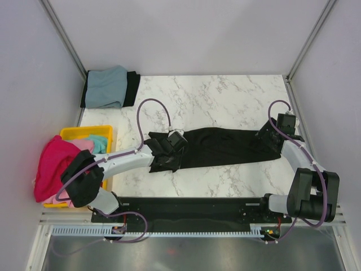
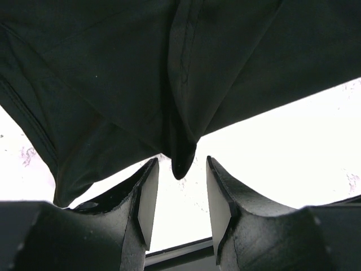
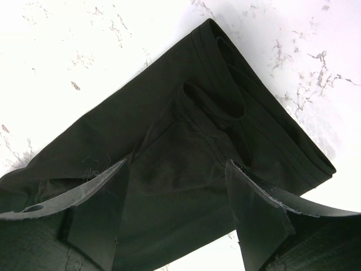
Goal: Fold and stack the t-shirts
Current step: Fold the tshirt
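so the large black t-shirt [image 1: 225,147] is lying across the middle of the marble tabletop [image 1: 214,96], folded into a long narrow band running left to right, with one arm at each end of it. The left gripper [image 2: 180,169] is at the left end, and its jaws are partly open: a hanging fold of the black cloth dips down right at the tips, but there's white tabletop showing in the gap and nothing looks pinched. The right gripper [image 3: 176,164] sits over the right end with its jaws spread wide, the folded corner and seams of the shirt lying flat between them, not clamped on anything. Back in the far left corner there's a folded grey-blue t-shirt [image 1: 106,86] sitting on top of a second black t-shirt [image 1: 133,87]. The yellow bin [image 1: 93,131] is at the left edge with a magenta t-shirt [image 1: 53,164] spilling over its side, plus a pink t-shirt [image 1: 84,145] and a teal t-shirt [image 1: 98,142] inside
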